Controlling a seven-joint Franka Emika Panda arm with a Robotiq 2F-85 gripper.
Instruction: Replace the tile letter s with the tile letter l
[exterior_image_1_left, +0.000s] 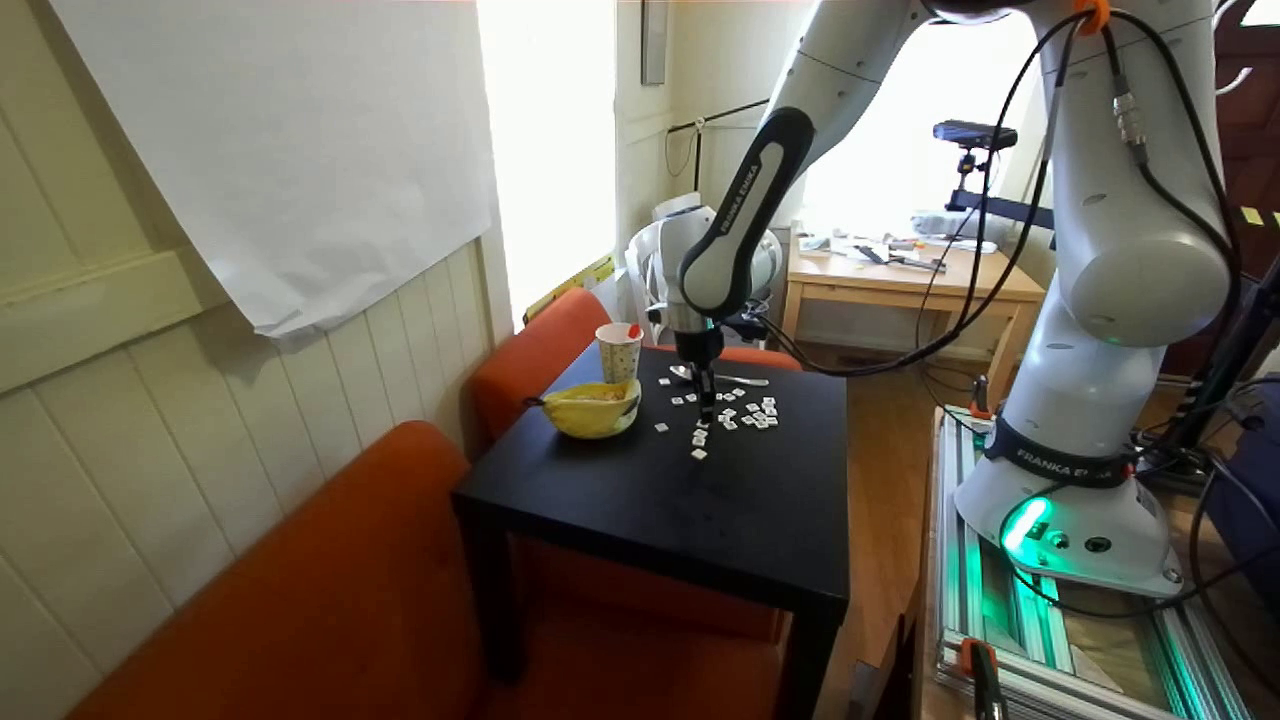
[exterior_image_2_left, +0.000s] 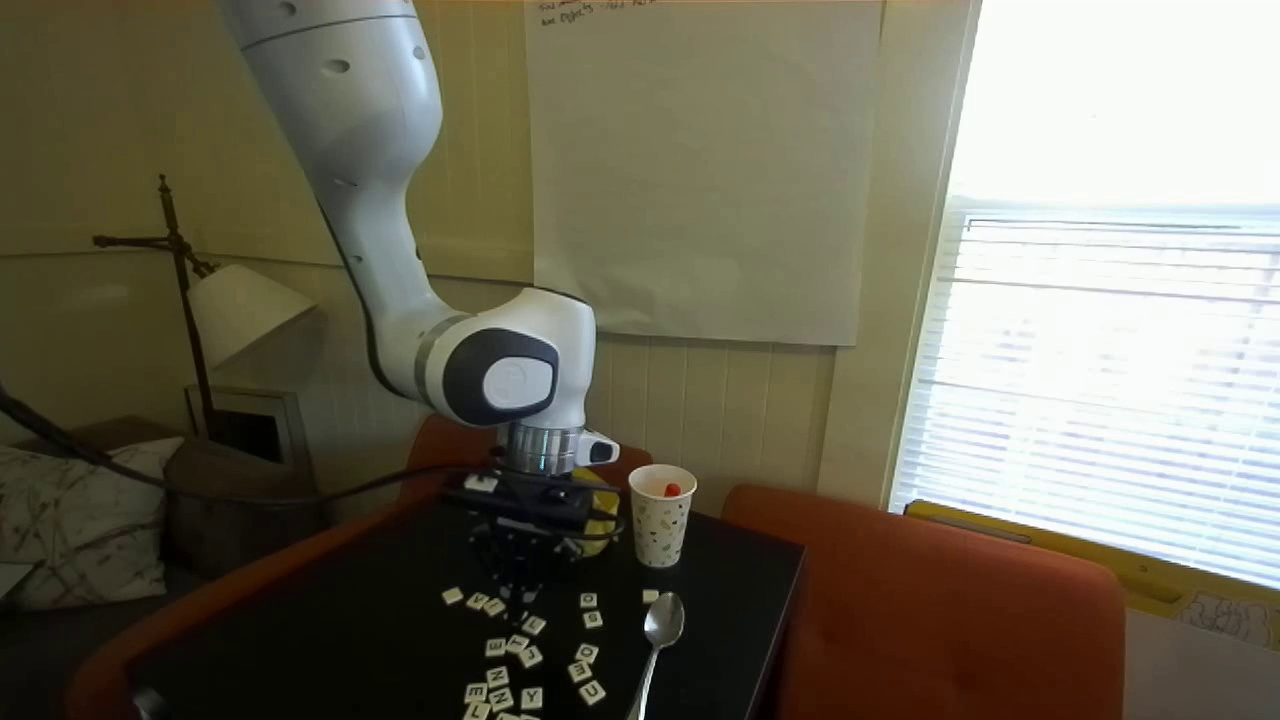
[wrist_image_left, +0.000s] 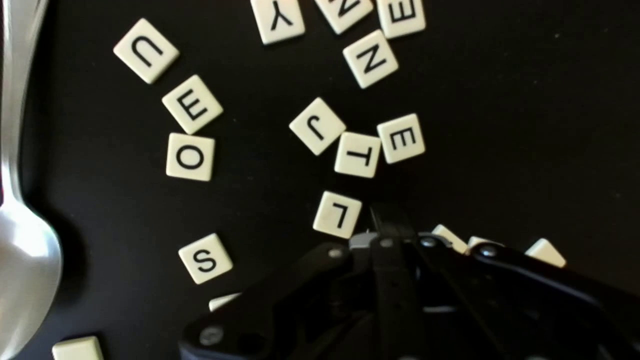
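The cream letter tile S (wrist_image_left: 206, 258) lies face up on the black table, left of my gripper in the wrist view; it also shows in an exterior view (exterior_image_2_left: 593, 620). The tile L (wrist_image_left: 337, 214) lies flat right beside my fingertips, on their left, apart from them as far as I can see; it also shows in an exterior view (exterior_image_2_left: 534, 625). My gripper (wrist_image_left: 390, 220) points down, low over the tiles, with its fingers together. No tile shows between them. The gripper also shows in both exterior views (exterior_image_1_left: 706, 415) (exterior_image_2_left: 515, 608).
Tiles J (wrist_image_left: 317, 126), T (wrist_image_left: 357, 155) and E (wrist_image_left: 401, 138) lie close to L. A row of tiles (wrist_image_left: 546, 252) is partly hidden behind the gripper. A spoon (exterior_image_2_left: 664, 622), a paper cup (exterior_image_2_left: 660, 515) and a yellow bowl (exterior_image_1_left: 592, 412) stand on the black table (exterior_image_1_left: 640, 510).
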